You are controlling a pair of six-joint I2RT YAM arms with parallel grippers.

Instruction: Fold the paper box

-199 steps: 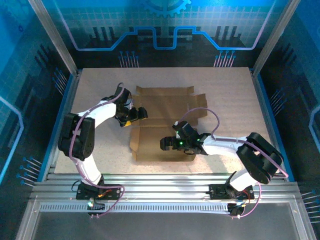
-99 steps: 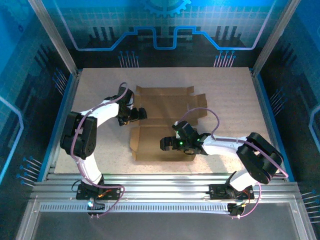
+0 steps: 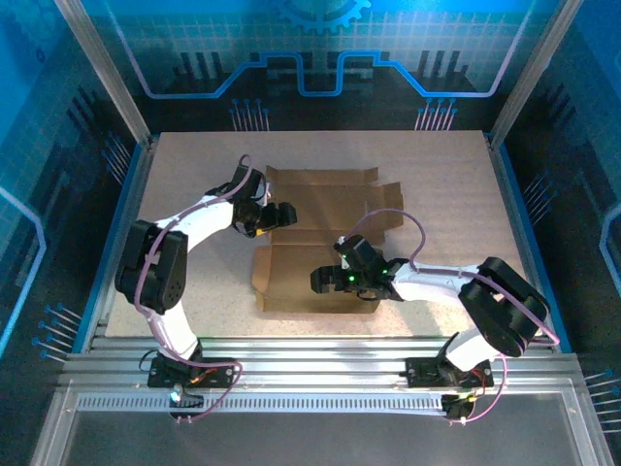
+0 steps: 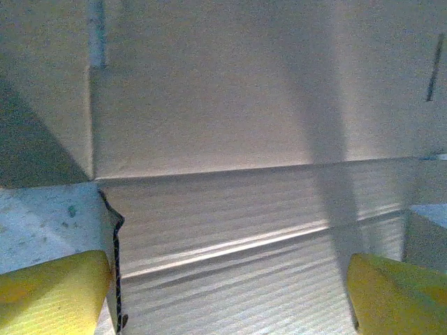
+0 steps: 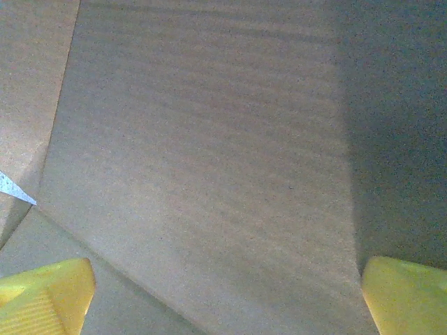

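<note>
Paper box (image 3: 320, 199) flat; left gripper (image 3: 279, 216) and right gripper (image 3: 322, 280) fingers apart, empty.
Straddle its left edge squarely before you close.

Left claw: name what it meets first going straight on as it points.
The left claw would first meet the flat brown cardboard paper box, likely its creased panel; depth unclear.

Compared with a second ago, the left gripper (image 3: 279, 214) now sits a little farther back and to the right, reaching in over the left edge of the box (image 3: 325, 194) rather than beside it.
</note>
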